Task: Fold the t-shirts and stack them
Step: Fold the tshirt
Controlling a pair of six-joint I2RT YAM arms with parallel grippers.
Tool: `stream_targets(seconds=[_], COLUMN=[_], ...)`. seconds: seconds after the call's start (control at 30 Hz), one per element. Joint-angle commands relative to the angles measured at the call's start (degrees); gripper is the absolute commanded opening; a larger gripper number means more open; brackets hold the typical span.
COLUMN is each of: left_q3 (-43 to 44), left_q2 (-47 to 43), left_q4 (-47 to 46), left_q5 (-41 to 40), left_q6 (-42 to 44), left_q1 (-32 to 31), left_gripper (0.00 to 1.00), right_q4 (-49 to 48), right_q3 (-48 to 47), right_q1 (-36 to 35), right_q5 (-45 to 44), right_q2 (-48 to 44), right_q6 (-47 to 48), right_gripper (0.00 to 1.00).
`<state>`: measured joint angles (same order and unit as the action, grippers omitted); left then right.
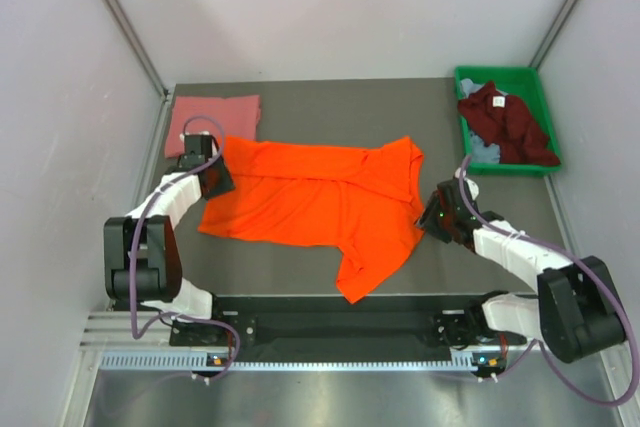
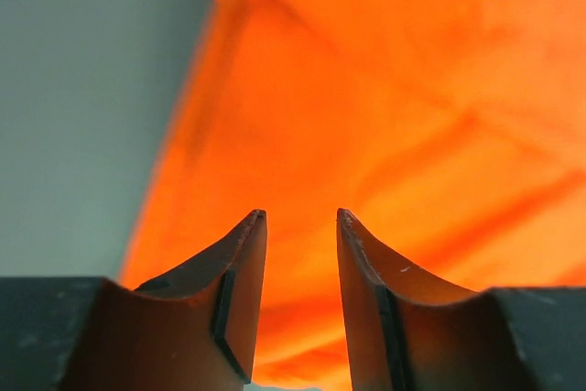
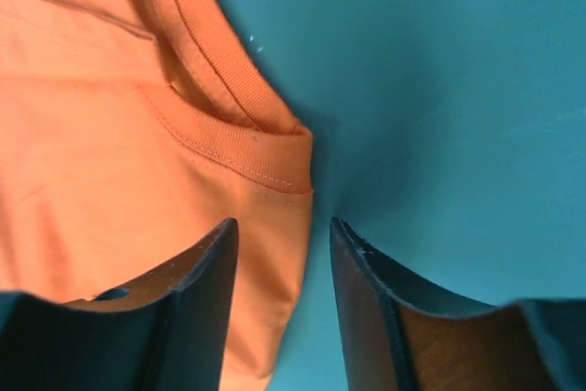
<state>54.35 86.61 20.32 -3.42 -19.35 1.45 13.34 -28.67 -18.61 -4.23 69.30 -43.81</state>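
Note:
A bright orange t-shirt (image 1: 320, 197) lies spread out across the middle of the table, one part trailing toward the front. My left gripper (image 1: 215, 175) is at its left edge, open, with orange cloth (image 2: 385, 107) under and beyond the fingers and nothing pinched between them (image 2: 298, 215). My right gripper (image 1: 437, 215) is at the shirt's right edge, also open (image 3: 282, 222). The ribbed collar (image 3: 247, 135) lies just ahead of it, and the cloth's edge runs beneath the gap. A folded salmon pink t-shirt (image 1: 213, 122) sits at the back left. A dark maroon t-shirt (image 1: 505, 122) lies on a pale blue-grey one (image 1: 482, 150) in the bin.
A green plastic bin (image 1: 500, 77) stands at the back right corner. White walls close in the table on the left, back and right. The arms' bases and a black rail (image 1: 330, 322) run along the near edge.

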Motion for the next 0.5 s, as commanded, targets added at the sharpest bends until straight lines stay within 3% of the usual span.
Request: stream_targets(seconds=[0.0,0.07,0.1,0.17,0.33,0.47], left_q3=[-4.24,-6.88,-7.23,-7.94,-4.52,-4.16], left_q2=[-1.44,-2.40,-2.76,-4.42,-6.62,-6.19], left_q4=[-3.61,-4.23,-4.06,-3.27,0.77,1.48], left_q5=[8.43,9.66,9.49,8.08,0.64,2.53], left_q6=[-4.73,-4.99,-4.82,-5.25,-5.25,-5.87], left_q1=[-0.13,-0.22,-0.31,-1.28,-9.00,-10.33], left_gripper=[0.41,0.41,0.40,0.40,0.40,0.41], right_q4=[-2.26,-3.32,-3.59,-0.54,6.51,9.68], right_q3=[3.17,4.49,4.41,1.96,-2.96,-3.68], right_q1=[-0.55,-0.55,-0.46,-0.02,3.83,10.86], right_q5=[-2.53,-3.93,-4.55,-5.87,-9.48,-9.75], right_q2=[-2.76,-2.85,-2.50,-1.27,-1.10,-0.74], right_q6=[-3.12,-3.56,-2.78,-0.32,6.96,12.60], right_gripper=[0.44,0.35,0.18,0.00,0.00,0.00])
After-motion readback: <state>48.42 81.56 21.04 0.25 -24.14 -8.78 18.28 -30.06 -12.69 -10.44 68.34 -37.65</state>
